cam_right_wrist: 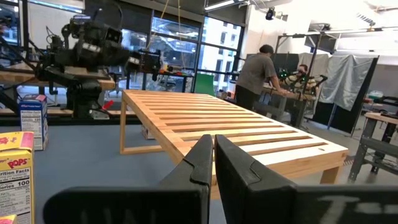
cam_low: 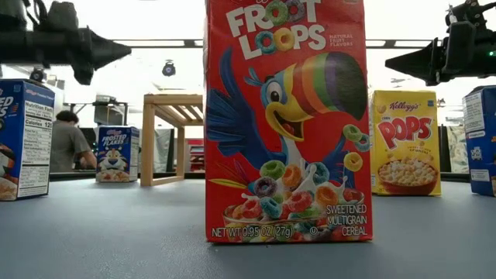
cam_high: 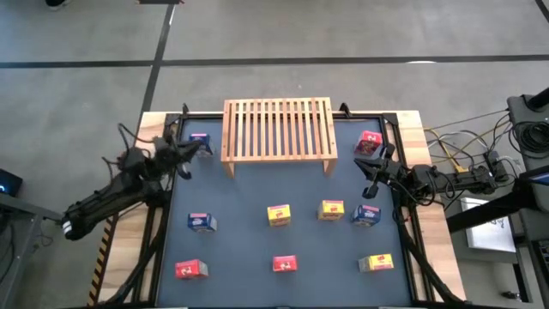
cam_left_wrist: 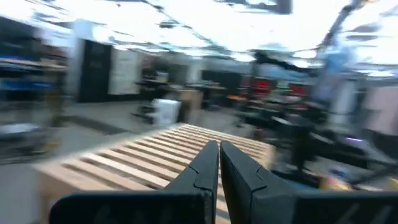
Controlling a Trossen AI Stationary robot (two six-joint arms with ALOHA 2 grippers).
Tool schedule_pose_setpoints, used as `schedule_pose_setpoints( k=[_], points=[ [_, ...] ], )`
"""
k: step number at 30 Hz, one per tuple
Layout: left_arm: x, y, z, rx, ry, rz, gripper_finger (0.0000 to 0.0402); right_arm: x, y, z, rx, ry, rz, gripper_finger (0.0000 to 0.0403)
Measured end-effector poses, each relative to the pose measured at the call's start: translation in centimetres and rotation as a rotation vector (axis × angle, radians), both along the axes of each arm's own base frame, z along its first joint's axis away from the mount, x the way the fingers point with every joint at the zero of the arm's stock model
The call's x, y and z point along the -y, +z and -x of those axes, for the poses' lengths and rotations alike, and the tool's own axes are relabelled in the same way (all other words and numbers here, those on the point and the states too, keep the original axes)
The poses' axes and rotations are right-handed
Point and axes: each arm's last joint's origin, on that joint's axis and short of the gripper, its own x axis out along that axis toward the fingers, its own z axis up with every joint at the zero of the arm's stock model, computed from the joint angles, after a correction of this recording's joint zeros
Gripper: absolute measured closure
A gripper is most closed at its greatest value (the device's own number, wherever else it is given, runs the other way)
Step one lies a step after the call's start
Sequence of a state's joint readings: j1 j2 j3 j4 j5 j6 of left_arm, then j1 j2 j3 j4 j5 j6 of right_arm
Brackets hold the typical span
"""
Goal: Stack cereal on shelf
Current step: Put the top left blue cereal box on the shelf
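High view: the wooden shelf (cam_high: 278,129) stands at the far middle of the blue-grey table (cam_high: 240,249), its slatted top bare. The cereal boxes are spread around it on the table: a blue box (cam_high: 199,140) just left of the shelf, a red box (cam_high: 368,142) just right of it, then a row of a blue box (cam_high: 201,222), two yellow boxes (cam_high: 279,215) (cam_high: 332,209) and another blue box (cam_high: 366,215), and nearest the front a red box (cam_high: 191,269), a red box (cam_high: 285,263) and a yellow box (cam_high: 376,263). The left pincer (cam_high: 204,151) hangs beside the far-left blue box; the right pincer (cam_high: 364,165) hangs just in front of the far-right red box. Neither holds anything.

Low view: a red Froot Loops box (cam_low: 284,120) stands upright close to the camera, with a yellow Pops box (cam_low: 405,142) behind on the right and a Frosted Flakes box (cam_low: 118,154) near the shelf's leg (cam_low: 146,139). Both arms show dark above. A person (cam_low: 68,143) sits in the room behind.

Left wrist view: the left pincer (cam_left_wrist: 219,152) has its fingers pressed together, empty, to the left of the shelf, pointing toward its slats (cam_left_wrist: 143,162).

Right wrist view: the right pincer (cam_right_wrist: 213,149) is likewise closed on nothing, facing the shelf (cam_right_wrist: 236,127); a yellow box (cam_right_wrist: 15,177) and a blue box (cam_right_wrist: 33,120) stand to one side, and a person (cam_right_wrist: 255,74) works beyond the table.
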State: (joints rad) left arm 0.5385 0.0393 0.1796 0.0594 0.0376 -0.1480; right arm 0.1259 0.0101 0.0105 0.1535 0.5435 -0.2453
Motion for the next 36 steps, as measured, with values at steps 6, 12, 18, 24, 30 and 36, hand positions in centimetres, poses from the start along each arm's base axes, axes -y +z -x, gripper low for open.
schedule_pose_setpoints(
  k=[6, 12, 18, 24, 30, 36],
  points=[
    [0.6, 4.7, 2.2, -0.124, 0.201, 0.023, 0.04, 0.0, 0.0, 0.0, 0.001, 0.0, -0.001, 0.0394],
    [1.4, 6.6, 4.3, -0.304, 0.361, 0.165, 0.0334, 0.0, 0.0, 0.0, 0.0, 0.0, -0.001, 0.0394],
    [1.0, 7.1, 3.9, -0.358, 0.401, 0.181, 0.0206, 0.0, 0.0, 0.0, 0.0, 0.0, 0.0, 0.0394],
    [-0.6, 5.4, 1.2, -0.512, 0.405, 0.214, 0.0127, 0.0, 0.0, 0.0, 0.001, 0.0, -0.001, 0.0394],
    [-1.8, 5.3, -0.4, -0.679, 0.432, 0.185, 0.0123, 0.0, 0.0, 0.0, 0.0, 0.0, -0.001, 0.0394],
    [-2.9, 5.4, -1.7, -0.83, 0.44, 0.213, 0.0127, 0.0, 0.0, 0.0, 0.0, 0.0, 0.0, 0.0394]
  ],
)
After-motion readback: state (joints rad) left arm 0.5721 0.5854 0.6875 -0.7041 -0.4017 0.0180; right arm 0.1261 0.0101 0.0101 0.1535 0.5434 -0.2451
